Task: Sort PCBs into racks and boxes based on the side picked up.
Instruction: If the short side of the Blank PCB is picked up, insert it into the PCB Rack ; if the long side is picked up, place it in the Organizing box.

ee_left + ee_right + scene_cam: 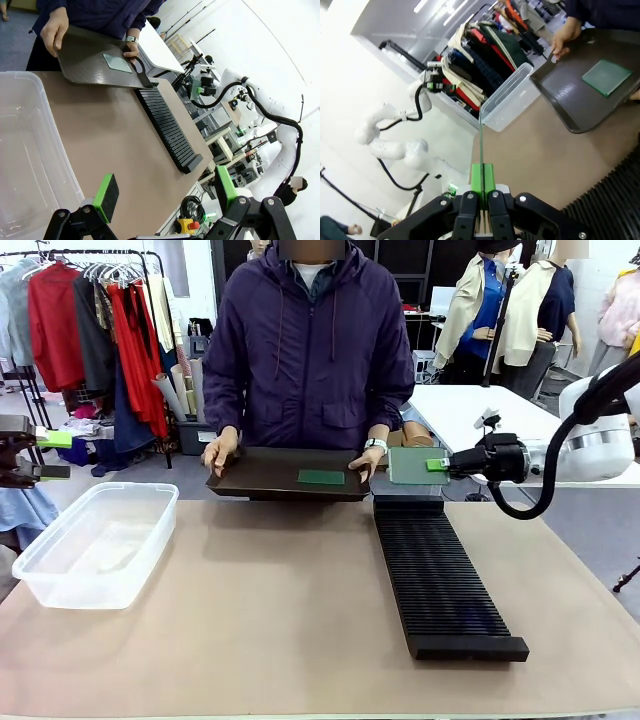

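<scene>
Front view, right gripper point(438, 464): pinched tight on the held PCB point(412, 466), which hangs over the rack's far end, just beside the brown tray.
Front view, rack point(440, 580): runs from the table's point(250, 620) far edge toward its near edge, right of centre.
Front view, brown tray point(262, 472): the person holds it at the far edge, with a second PCB point(321, 477) flat on it.
Front view, clear tub point(95, 540): sits at the left edge and looks bare inside.
Left wrist view, left gripper point(165, 195): spread wide with nothing between the pads, hovering by the clear tub point(30, 150).
Right wrist view, held PCB point(481, 142): seen edge-on as a thin line clamped in the right gripper point(482, 182).
Step in hand, judged: slotting the held board. Square its edge to one cross slot, lower it straight, and let go only once it is seated.
</scene>
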Robot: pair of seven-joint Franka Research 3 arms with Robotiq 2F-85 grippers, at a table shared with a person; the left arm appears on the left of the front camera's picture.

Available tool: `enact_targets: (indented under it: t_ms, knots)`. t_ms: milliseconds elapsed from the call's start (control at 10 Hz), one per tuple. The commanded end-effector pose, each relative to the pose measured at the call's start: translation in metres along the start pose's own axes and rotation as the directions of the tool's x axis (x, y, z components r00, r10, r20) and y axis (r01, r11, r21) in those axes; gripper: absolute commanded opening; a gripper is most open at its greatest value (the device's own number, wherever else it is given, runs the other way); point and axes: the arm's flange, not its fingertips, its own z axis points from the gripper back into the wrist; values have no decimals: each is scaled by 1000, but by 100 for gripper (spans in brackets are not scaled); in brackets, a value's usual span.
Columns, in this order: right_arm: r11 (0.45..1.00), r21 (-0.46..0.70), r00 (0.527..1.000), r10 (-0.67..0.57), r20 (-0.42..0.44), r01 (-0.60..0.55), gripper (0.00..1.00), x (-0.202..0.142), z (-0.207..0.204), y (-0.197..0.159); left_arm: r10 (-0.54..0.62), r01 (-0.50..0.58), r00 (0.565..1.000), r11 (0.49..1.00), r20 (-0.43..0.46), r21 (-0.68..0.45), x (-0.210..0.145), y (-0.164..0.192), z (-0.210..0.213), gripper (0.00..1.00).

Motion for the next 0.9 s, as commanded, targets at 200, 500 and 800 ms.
enact_targets:
  t_ms: [200,500,800]
  knots:
    - [980,45,978,196,-71,-193,0,-13,32,-35,-1,1,1000,1000,6,-12,0,-1,1,100]
    - [932,0,931,362,-37,-363,0,-22,44,-63,-1,1,1000,1000,6,-12,0,-1,1,100]
    - [892,-1,892,452,18,-452,0,-33,45,-91,-1,1,1000,1000,6,-12,0,-1,1,100]
